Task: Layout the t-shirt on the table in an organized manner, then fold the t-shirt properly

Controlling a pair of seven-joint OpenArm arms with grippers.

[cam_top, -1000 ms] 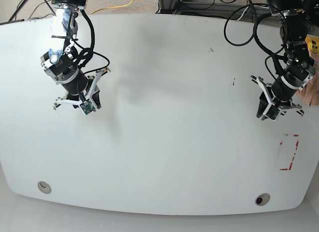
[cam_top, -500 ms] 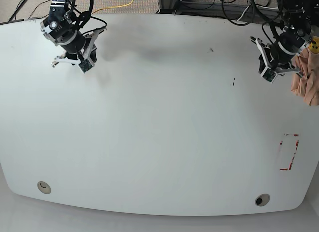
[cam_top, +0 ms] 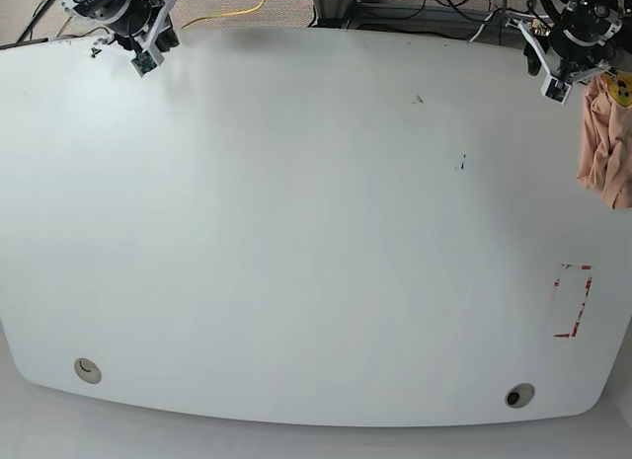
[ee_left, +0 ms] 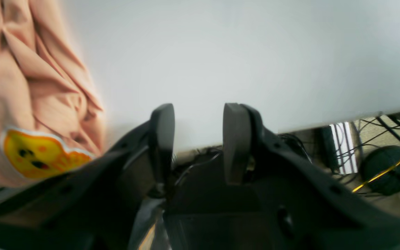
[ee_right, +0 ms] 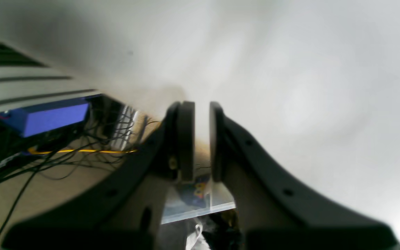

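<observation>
The peach t-shirt [cam_top: 604,148] lies bunched at the far right edge of the white table [cam_top: 316,232], partly cut off by the frame. In the left wrist view the t-shirt [ee_left: 30,80] fills the left side in deep folds. My left gripper [cam_top: 555,82] hovers at the table's back right corner, just left of the shirt. The left gripper [ee_left: 198,111] is open and holds nothing. My right gripper [cam_top: 146,56] is at the back left corner, far from the shirt. Only a thin slit separates the fingers of the right gripper [ee_right: 201,107], and nothing is between them.
A yellow sticker [cam_top: 622,89] with dark spots sits at the shirt's top edge. A red-tape rectangle [cam_top: 574,301] marks the table's right side. Two grommet holes [cam_top: 87,370] [cam_top: 518,395] lie near the front edge. Cables and equipment [cam_top: 395,0] crowd the floor behind the table.
Both arms have pulled back to the table's far corners. With the left arm pulled back, more of the t-shirt shows at the right edge.
</observation>
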